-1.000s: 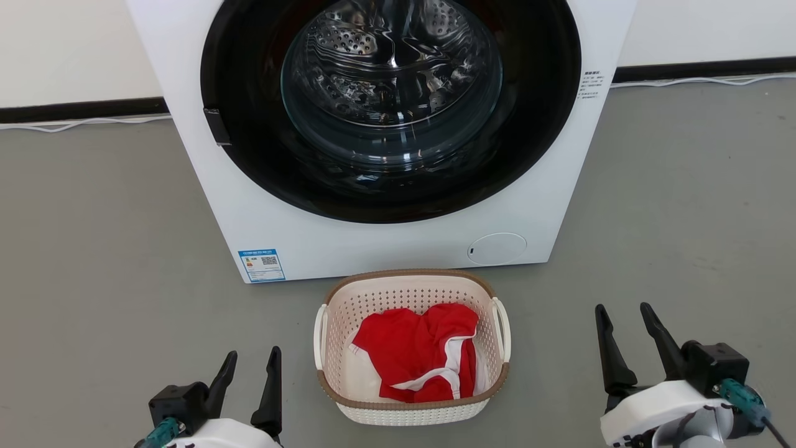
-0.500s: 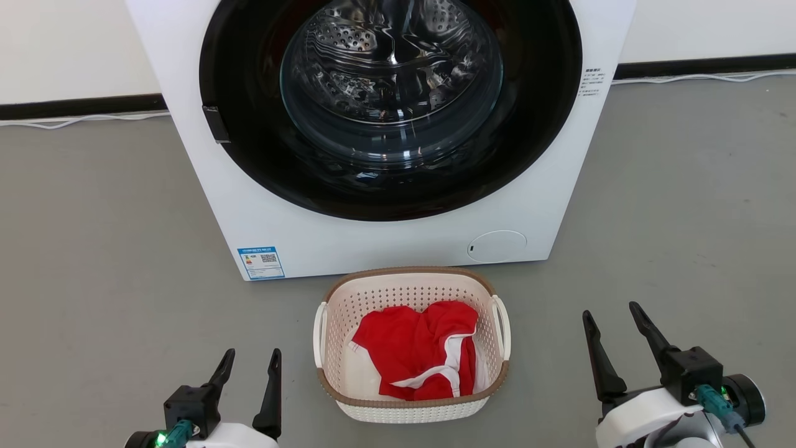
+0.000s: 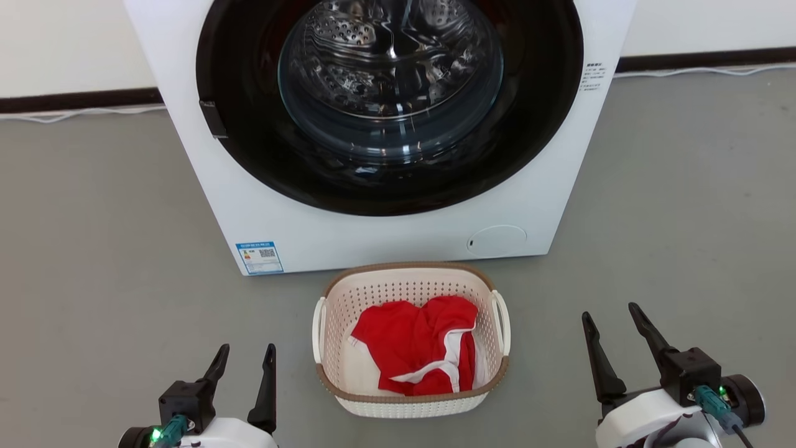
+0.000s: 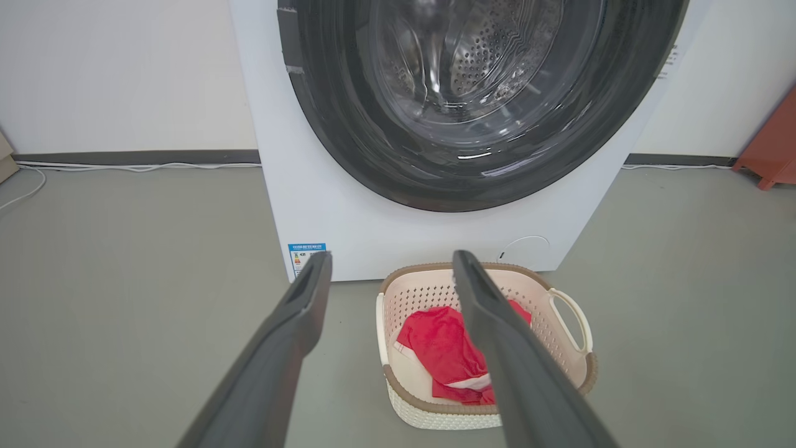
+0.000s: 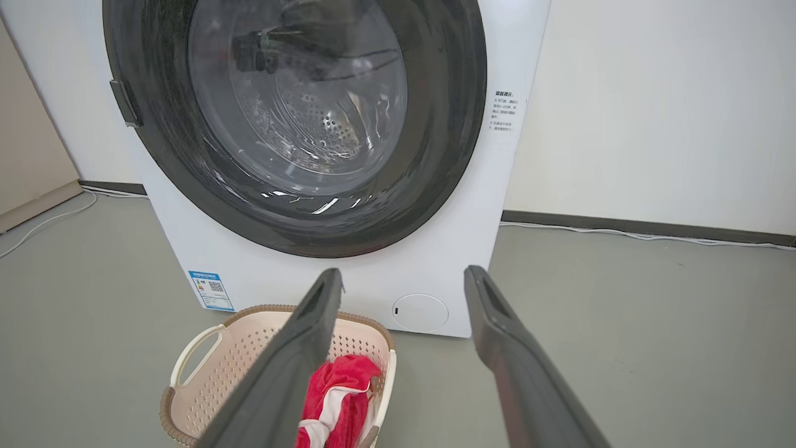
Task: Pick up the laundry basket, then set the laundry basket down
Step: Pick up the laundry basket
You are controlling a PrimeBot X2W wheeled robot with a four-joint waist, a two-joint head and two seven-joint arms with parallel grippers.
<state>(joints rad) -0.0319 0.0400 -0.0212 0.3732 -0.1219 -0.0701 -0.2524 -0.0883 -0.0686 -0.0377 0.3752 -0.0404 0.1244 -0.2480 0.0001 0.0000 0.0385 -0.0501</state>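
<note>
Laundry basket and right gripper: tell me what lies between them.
Bare grey floor lies between the right gripper and the laundry basket; the head view shows that stretch.

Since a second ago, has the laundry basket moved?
No. The laundry basket keeps its gap to the washing machine; the whole view shifted instead.

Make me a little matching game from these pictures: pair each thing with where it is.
1 laundry basket
2 red garment
3 washing machine
4 left gripper

A stands behind the basket
B open, left of the basket, not touching it
C on the floor before the machine
D lies inside the basket

Pairs: 1-C, 2-D, 3-A, 4-B
</note>
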